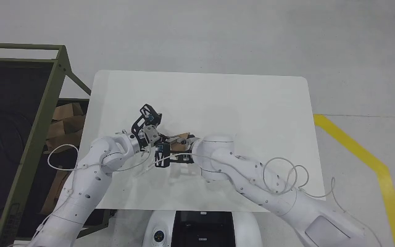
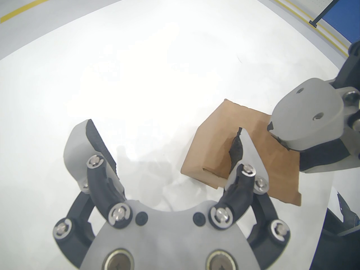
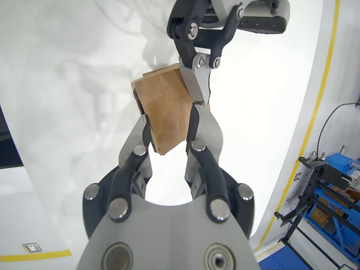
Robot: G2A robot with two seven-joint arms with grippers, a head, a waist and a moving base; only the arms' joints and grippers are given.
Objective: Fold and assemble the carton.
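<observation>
You had the right gripper [image 3: 168, 119] with its fingers [image 3: 197, 125] clenched on the carton [image 3: 163, 94], one pad on each opposite face of the brown cardboard piece. The carton was partly folded, a flap bent over so it showed a doubled edge in the left wrist view. The white worktop [image 1: 247, 105] lay under the carton. The carton's lower edge was clear of it.

Your left gripper [image 2: 166, 130] was just beside the carton, fingers released and spread wide. One left finger [image 2: 247, 153] touched the carton's top face close to the right gripper's fingertip. The other left finger [image 2: 90, 139] was well apart from the carton, over bare worktop.

From the top view, the carton [image 1: 180, 139] sat between the two wrists, with both arms coming in from the robot's side.

Well apart from the carton, off past the worktop's edge, stood an olive metal frame [image 1: 46, 92] with cardboard pieces [image 1: 65, 123] inside it. A yellow floor line [image 1: 352, 148] ran on the other side of the carton, beyond the worktop.
</observation>
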